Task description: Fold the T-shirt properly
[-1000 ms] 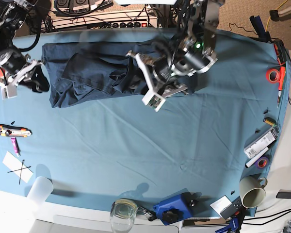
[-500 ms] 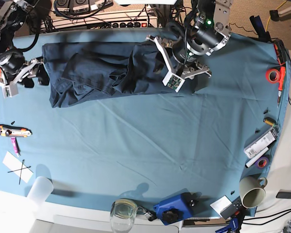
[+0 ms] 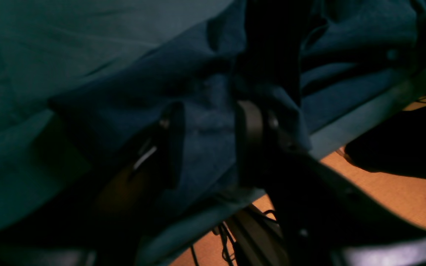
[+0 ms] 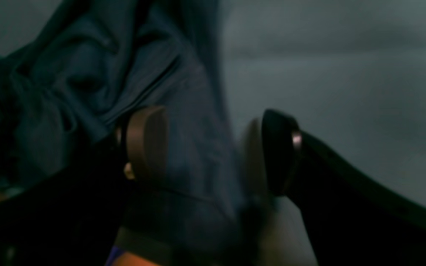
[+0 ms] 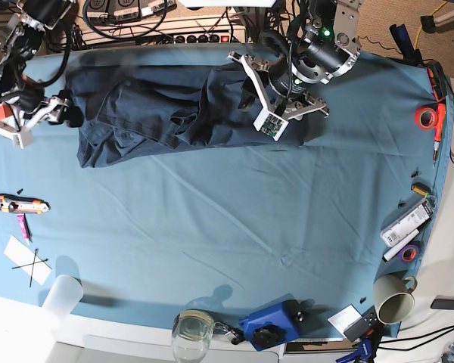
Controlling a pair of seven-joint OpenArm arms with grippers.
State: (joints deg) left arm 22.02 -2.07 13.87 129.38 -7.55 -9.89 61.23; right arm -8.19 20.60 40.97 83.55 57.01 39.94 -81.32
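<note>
Fingers [image 3: 248, 125] open above T-shirt [image 5: 166, 113] — lengthwise left-right

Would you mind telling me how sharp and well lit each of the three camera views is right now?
Base view: bright, evenly lit and sharp, with the T-shirt and tablecloth crisp. Left wrist view: very dark and soft; the left gripper shows only as dim shapes around a fold of cloth. Right wrist view: dim and blurred, the right gripper smeared at its fingertips.
</note>
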